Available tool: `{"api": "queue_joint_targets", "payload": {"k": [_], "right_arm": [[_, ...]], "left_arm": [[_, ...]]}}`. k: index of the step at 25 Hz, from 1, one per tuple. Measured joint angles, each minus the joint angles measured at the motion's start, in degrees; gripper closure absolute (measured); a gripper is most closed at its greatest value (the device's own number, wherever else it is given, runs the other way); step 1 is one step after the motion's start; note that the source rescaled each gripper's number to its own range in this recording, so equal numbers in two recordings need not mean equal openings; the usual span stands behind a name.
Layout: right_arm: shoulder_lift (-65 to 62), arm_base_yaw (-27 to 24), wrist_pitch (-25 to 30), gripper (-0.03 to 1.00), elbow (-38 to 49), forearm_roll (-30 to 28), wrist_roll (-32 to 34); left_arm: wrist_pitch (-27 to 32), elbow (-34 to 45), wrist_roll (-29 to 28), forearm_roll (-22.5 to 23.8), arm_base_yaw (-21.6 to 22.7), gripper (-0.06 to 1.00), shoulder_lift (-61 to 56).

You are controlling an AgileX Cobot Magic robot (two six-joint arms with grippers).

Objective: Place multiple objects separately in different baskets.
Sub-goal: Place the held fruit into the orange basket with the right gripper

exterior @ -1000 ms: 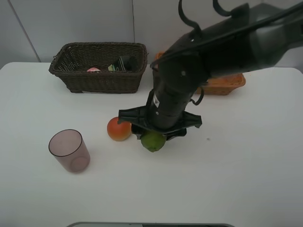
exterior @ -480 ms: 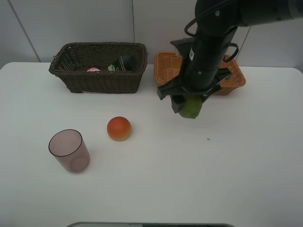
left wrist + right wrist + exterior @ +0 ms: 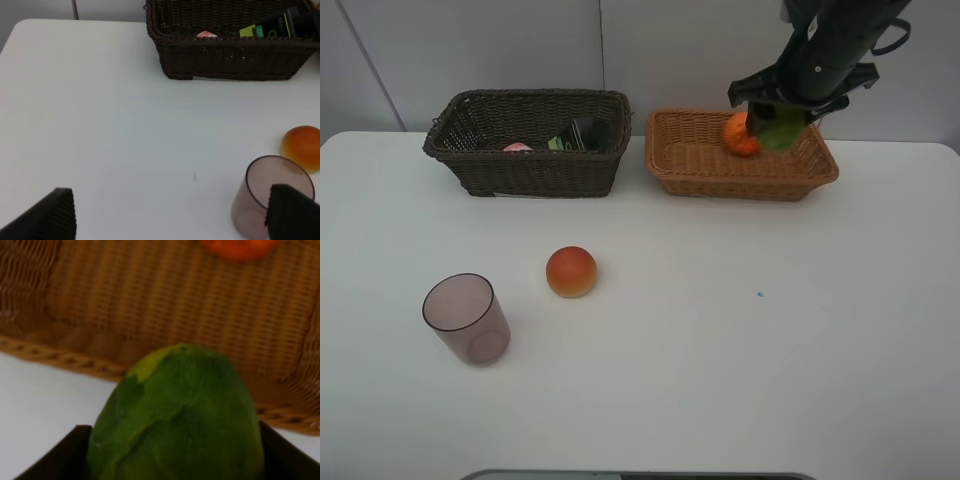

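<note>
orange (image 3: 239, 247) cropped, pink bottle (image 3: 517, 148) mostly hidden

Green fruit (image 3: 782, 130) above orange-brown basket (image 3: 740, 186)

Bright, even light; close green fruit (image 3: 175, 415) blurred.

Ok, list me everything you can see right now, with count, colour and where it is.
table: 1, white, under everything
dark basket: 1, dark brown, back left of table
light basket: 1, orange-brown, back right of table
green bottle: 1, dark green with black cap, lying in dark basket
pink bottle: 1, pink, mostly hidden in dark basket
orange: 1, orange, in light basket
red fruit: 1, red-orange, on table in front of dark basket
cup: 1, translucent purple, upright, front left of table
green fruit: 1, green, held above light basket
left gripper: 1, black, open, empty, near cup
right gripper: 1, black, shut on green fruit
</note>
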Motion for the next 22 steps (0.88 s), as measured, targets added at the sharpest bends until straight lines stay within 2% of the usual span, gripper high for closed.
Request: {"api": "queue_joint_targets", "payload": {"k": [9,16,22], "right_arm": [[5.8,-7.4,-11.3,0.51,-0.5,-1.7,0.0],[11.8,-8.6,-20.1,0.51,-0.5,-1.7,0.0],[14.9,-8.6,-23.9,0.51,-0.5,-1.8,0.0]], "left_arm": [[0.0,0.0,0.0,0.0,0.0,-0.04,0.0],[0.0,0.0,0.0,0.0,0.0,-0.04,0.0],[0.0,0.0,0.0,0.0,0.0,-0.04,0.0]]}}
